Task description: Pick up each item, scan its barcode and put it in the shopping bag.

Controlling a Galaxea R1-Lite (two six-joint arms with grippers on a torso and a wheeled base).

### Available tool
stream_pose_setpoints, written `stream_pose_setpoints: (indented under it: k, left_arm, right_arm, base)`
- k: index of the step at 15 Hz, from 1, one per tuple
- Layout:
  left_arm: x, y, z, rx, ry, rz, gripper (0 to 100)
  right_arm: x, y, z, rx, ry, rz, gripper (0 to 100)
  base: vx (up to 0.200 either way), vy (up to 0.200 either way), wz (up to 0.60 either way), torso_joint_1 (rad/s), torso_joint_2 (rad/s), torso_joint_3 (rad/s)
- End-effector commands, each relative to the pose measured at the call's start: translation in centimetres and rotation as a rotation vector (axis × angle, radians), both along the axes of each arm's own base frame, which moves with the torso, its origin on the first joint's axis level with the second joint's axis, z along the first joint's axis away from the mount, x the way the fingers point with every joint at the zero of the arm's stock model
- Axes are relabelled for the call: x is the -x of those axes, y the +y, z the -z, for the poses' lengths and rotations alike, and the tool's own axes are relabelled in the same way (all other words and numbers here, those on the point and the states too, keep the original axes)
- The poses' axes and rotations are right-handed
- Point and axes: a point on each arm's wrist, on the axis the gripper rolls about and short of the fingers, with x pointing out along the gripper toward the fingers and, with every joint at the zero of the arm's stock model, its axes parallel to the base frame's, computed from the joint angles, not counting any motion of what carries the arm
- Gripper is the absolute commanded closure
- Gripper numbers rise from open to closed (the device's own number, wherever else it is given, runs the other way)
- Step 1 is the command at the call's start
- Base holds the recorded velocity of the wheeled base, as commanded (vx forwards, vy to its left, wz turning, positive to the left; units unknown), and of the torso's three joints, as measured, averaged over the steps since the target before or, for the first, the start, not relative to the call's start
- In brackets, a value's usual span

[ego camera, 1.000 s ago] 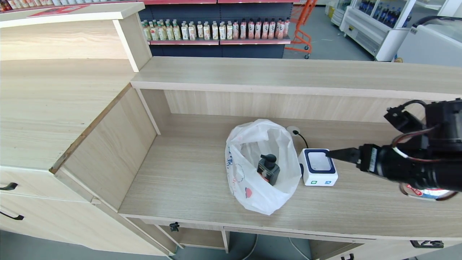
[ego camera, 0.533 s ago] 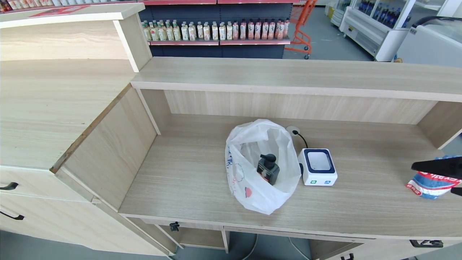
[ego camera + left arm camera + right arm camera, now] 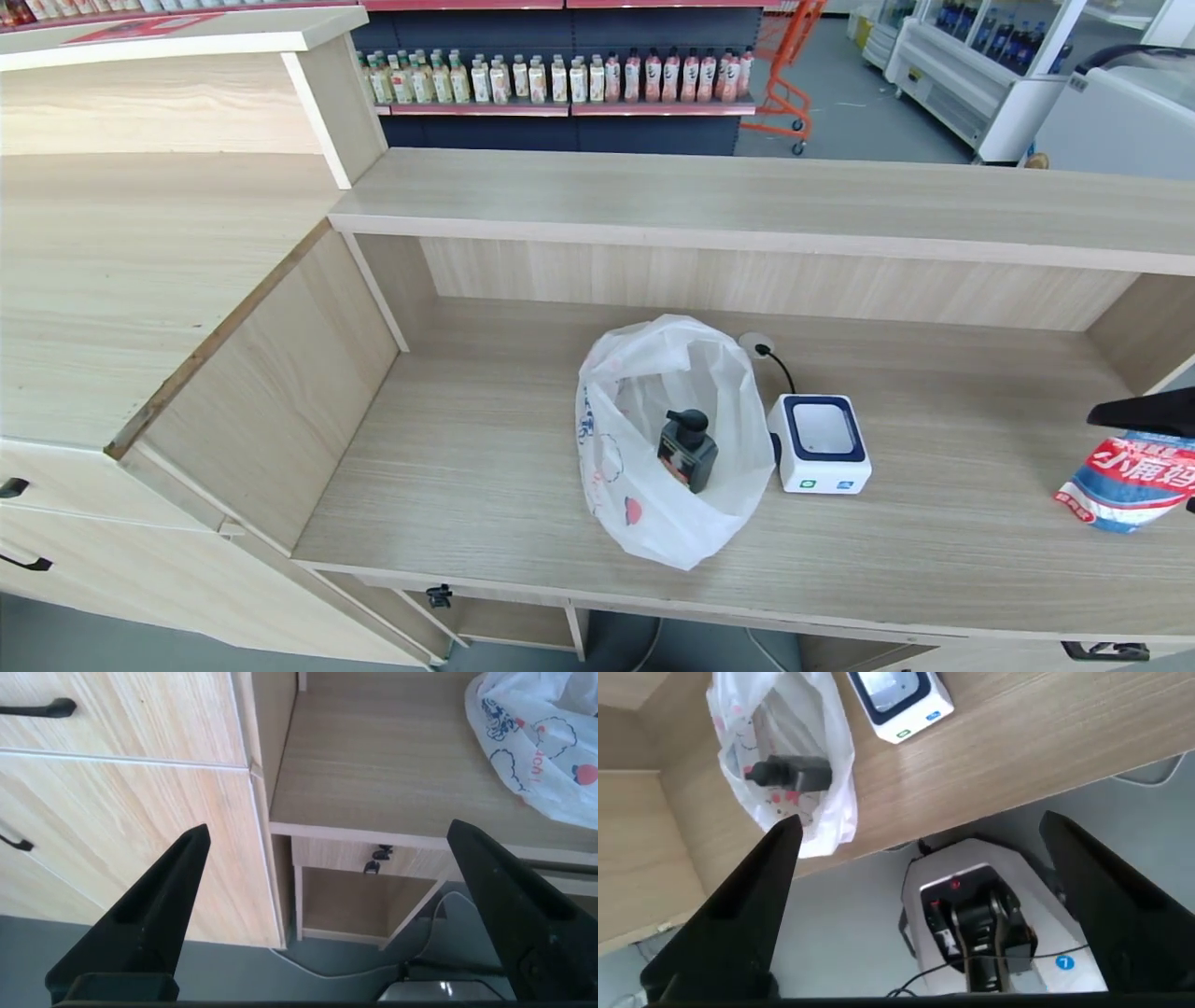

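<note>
Right gripper [image 3: 920, 826] moving high over a counter with a packet [image 3: 1130, 481] on it.
Its jaws are wide apart and empty. The packet sits well below it, out of its camera's view (scanner [image 3: 820, 443] and bag [image 3: 616, 523] well off to its left). Best to pinch across the packet's middle, leaving the barcode uncovered.

A shop, seen from behind its checkout.
Rows of bottled drinks [image 3: 560, 79] are lined up on a dark aisle shelf [image 3: 569, 109] beyond the wooden table [image 3: 934, 541]. An orange wheeled trolley [image 3: 782, 89] is parked beside the shelf, and glass-topped chillers [image 3: 971, 93] are ranged further off. A white barcode scanner [image 3: 819, 444] and a plastic shopping bag [image 3: 653, 504] are set on the table.
</note>
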Motion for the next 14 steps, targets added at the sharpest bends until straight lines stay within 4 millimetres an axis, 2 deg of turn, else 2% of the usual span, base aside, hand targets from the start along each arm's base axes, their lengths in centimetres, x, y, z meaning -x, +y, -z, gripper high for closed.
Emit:
stream_pose_setpoints:
  k: [1, 10, 14]
  left_arm:
    - [0.00, 0.00, 0.01, 0.000, 0.000, 0.000, 0]
    - [0.00, 0.00, 0.01, 0.005, 0.000, 0.000, 0]
    - [0.00, 0.00, 0.01, 0.005, 0.000, 0.000, 0]
  right_arm:
    - [-1.06, -0.06, -0.49, -0.034, 0.022, 0.026, 0]
    - [-1.19, -0.06, -0.25, -0.058, 0.040, 0.043, 0]
    - [-0.62, -0.18, -0.23, -0.104, 0.094, 0.151, 0]
  base:
    - [0.000, -0.200, 0.00, 0.017, 0.01, -0.002]
    - [0.000, -0.200, 0.00, 0.002, 0.00, 0.003]
    - [0.000, -0.200, 0.00, 0.000, 0.00, 0.004]
